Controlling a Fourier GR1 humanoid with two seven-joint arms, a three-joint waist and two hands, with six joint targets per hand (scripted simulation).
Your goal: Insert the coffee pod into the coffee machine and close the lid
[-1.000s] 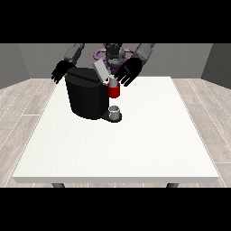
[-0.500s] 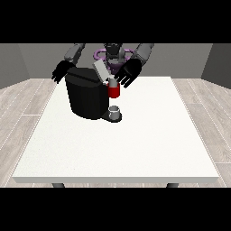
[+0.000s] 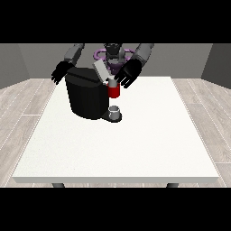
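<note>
Front view: hand at the view's right (image 3: 127, 75), fingers spread, nothing held, beside raised grey lid (image 3: 101, 71) of black coffee machine (image 3: 85, 94) near the white table's (image 3: 117, 149) far edge; press it flat, squarely.

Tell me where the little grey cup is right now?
In the front view, the small grey cup stands on the black coffee machine's base, at its right side, directly below the red part and about midway between the table's left and right edges.
</note>
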